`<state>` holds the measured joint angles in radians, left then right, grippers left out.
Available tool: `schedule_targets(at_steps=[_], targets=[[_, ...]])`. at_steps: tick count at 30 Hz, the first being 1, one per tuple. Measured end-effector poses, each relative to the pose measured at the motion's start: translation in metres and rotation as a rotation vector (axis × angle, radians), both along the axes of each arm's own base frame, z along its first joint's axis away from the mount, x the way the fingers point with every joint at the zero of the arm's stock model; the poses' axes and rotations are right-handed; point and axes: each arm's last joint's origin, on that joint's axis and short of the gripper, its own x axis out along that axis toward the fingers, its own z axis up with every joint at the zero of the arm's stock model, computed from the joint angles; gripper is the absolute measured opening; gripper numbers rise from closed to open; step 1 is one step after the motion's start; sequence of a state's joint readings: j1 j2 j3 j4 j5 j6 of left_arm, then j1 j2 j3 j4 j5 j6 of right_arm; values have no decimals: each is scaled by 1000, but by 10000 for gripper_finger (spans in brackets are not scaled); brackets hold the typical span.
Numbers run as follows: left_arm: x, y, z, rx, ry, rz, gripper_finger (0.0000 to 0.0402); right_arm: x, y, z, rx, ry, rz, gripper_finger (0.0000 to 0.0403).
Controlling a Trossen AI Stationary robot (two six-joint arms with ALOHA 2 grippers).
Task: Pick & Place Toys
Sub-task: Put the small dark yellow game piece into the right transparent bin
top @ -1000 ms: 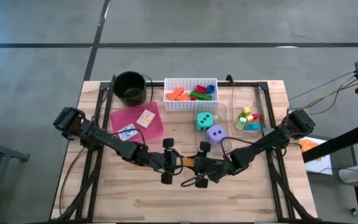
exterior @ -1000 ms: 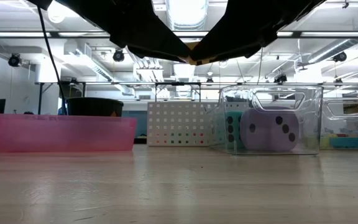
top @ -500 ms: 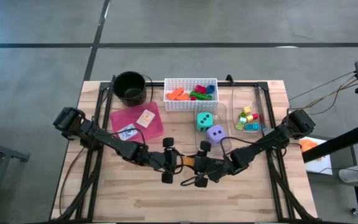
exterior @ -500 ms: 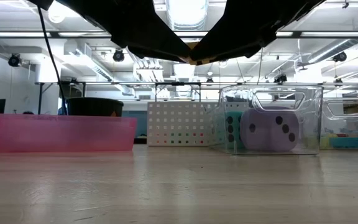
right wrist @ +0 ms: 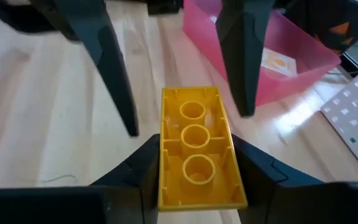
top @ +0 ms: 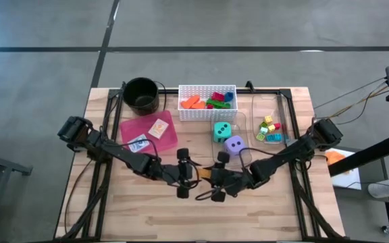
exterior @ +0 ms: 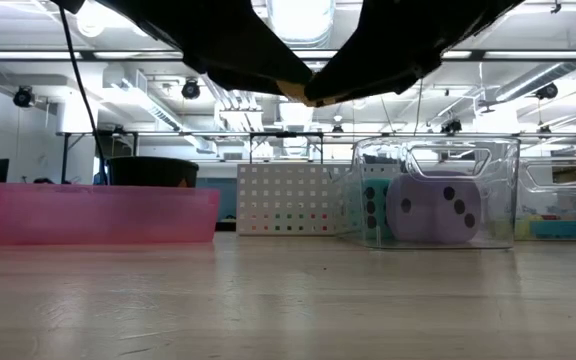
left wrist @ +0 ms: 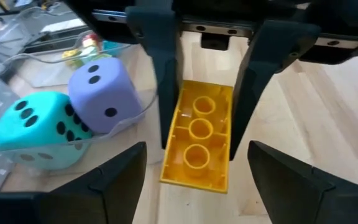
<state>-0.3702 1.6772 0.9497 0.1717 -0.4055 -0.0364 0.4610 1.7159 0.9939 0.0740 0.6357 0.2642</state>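
Yellow block, hollow underside showing three round tubes, clamped in right tool.

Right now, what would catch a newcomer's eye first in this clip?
The yellow block held up mid-table between both arms: the right gripper is shut on it while the left gripper stands open around its other end. Next, the purple die and teal die in a clear bin.

bright, even overhead light; in the low view a ceiling light panel at 12 o'clock glares white and the arms beneath are black silhouettes. wrist views are soft, with the near fingers blurred. shadows on the table are faint.
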Motion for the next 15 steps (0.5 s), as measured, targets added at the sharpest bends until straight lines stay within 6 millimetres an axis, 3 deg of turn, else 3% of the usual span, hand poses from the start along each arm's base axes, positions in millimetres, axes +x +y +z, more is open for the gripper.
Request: schedule_targets(at_steps=[4,9,15], targets=[[-1,1,1,22,-5,35,285,-6,-3,-1,-13,52,-28,138],[1,11,2,11,-6,83,286,-17,-10,0,-20,123,-95,164],[4,27,-2,10,31,141,286,-38,-22,28,-51,135,-140,155]])
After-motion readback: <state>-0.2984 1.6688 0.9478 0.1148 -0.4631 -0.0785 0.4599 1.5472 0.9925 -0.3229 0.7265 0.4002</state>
